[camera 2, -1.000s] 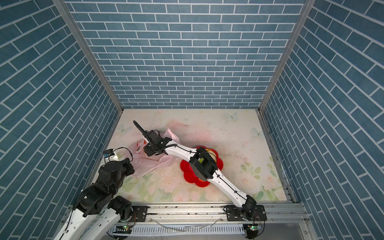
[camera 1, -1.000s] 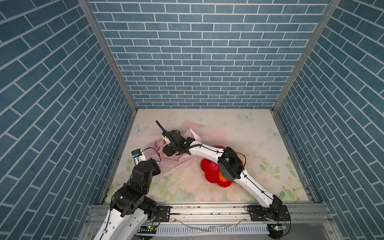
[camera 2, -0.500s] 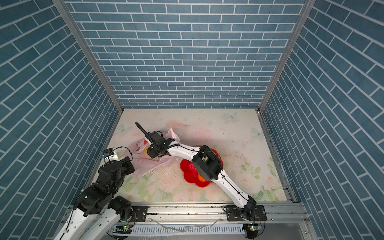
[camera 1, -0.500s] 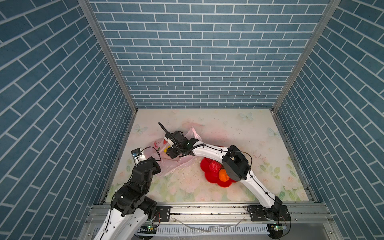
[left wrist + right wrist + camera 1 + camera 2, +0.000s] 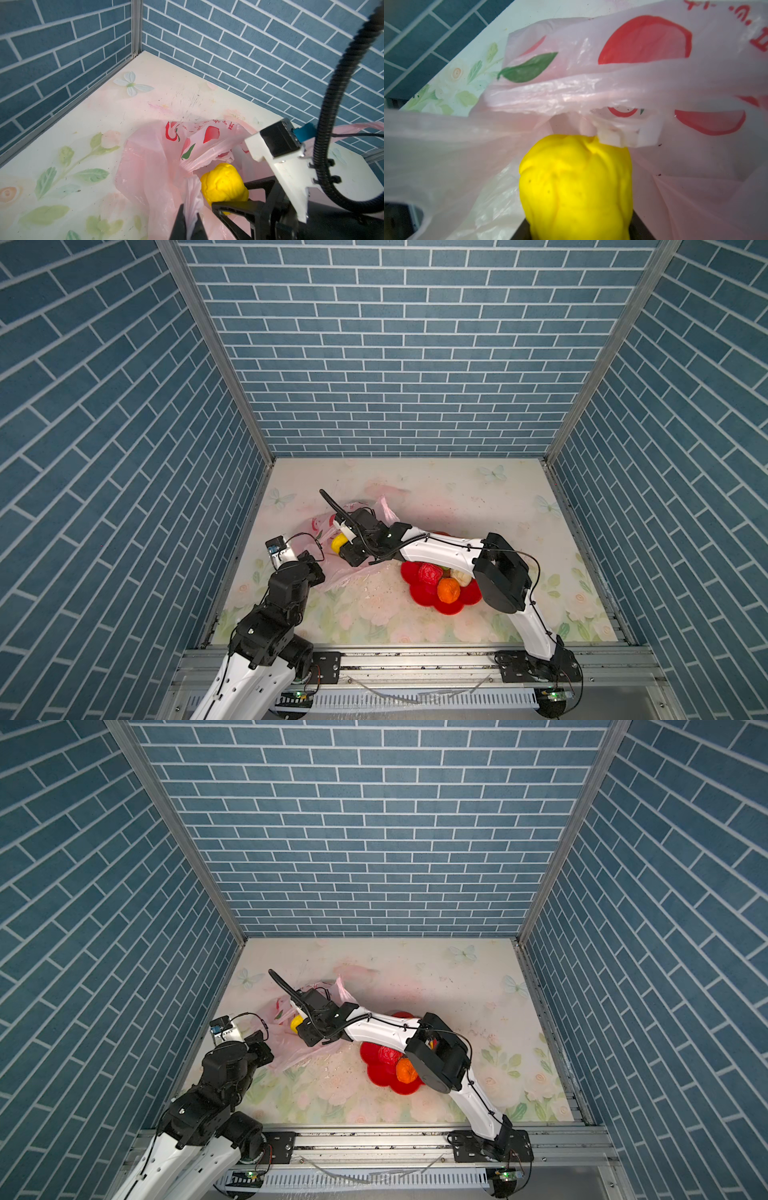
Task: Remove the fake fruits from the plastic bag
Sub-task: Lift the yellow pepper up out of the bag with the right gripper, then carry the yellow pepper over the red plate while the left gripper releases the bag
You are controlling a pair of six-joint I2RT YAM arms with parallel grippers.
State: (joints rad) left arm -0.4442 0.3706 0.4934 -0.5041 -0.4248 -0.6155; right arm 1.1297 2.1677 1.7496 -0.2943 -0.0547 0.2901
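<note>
The pink plastic bag (image 5: 319,526) (image 5: 279,1011) (image 5: 158,166) (image 5: 612,87) lies crumpled at the left of the table, mouth open. My left gripper (image 5: 315,563) (image 5: 264,1042) (image 5: 190,209) is shut on a bunched fold of the bag's rim. My right gripper (image 5: 343,546) (image 5: 302,1026) (image 5: 230,195) (image 5: 579,232) reaches into the mouth from the right. It is shut on a yellow bumpy fake fruit (image 5: 338,542) (image 5: 296,1022) (image 5: 222,185) (image 5: 577,187), with bag film draped just above it. A red fruit (image 5: 430,572), an orange one (image 5: 449,590) and a cream one (image 5: 462,577) lie outside the bag.
A red flower-shaped dish (image 5: 419,597) (image 5: 374,1073) right of the bag holds those three fruits. The right arm's elbow (image 5: 500,576) hangs over the dish's right side. Blue brick walls close in the left, back and right. A metal rail runs along the front edge.
The right arm's elbow has swung to the right, uncovering the fruits in the dish. Its gripper has drawn slightly right, and its jaws have narrowed a little. The left arm has stayed still.
</note>
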